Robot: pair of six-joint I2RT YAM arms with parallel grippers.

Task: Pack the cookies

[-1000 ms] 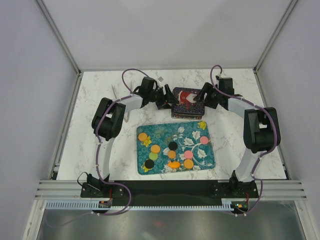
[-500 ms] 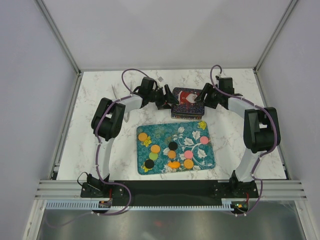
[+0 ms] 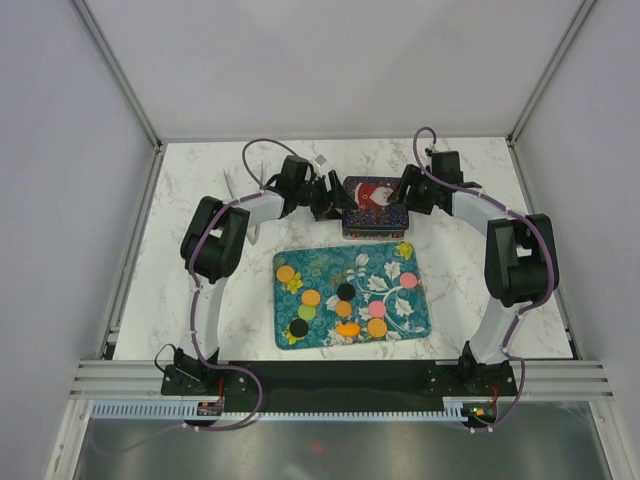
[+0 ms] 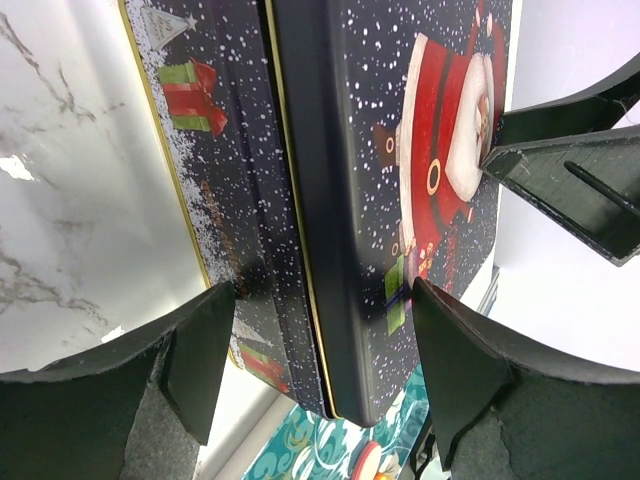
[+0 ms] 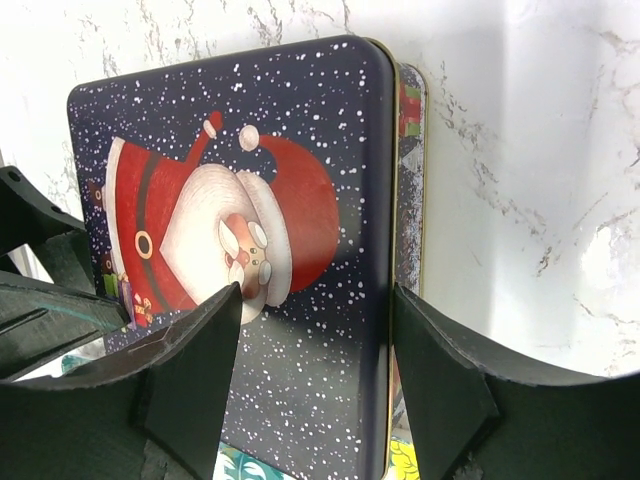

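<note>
**Both tools at the tin, cookies on the tray**

- Cookies (image 3: 311, 297): all lying flat on the teal floral tray (image 3: 320, 262), mid-counter, just in front of the arm bases. Orange, black, pink and green discs, loosely scattered. Most sit apart, a few pairs touch. None in a tool, none in the tin.
- Tin (image 3: 372, 205): dark blue, Santa print, on the marble counter (image 3: 180, 180) just behind the tray's far edge. From the top camera it sits close to that edge, contact not clear.
- Lid (image 5: 250, 200) is over the base (image 4: 200, 150) but offset. Both wrist views show a strip of the base along one side, with gift-box print and a gold rim. Can't tell whether the lid is seated or lifted off it.
- Left tool (image 3: 333, 195): at the tin's left end, jaws spread wide. In its wrist view the fingers (image 4: 190, 350) straddle the tin, one over the base strip, one over the lid. Whether either finger touches metal, can't tell. Nothing clamped.
- Right tool (image 3: 403, 195): at the tin's right end, mirror pose, jaws also wide apart. Fingers (image 5: 440, 380) sit either side of the lid's near corner. Contact not visible, no firm hold seen.
- Each wrist view shows the other tool's black fingers at the tin's opposite end.
</note>
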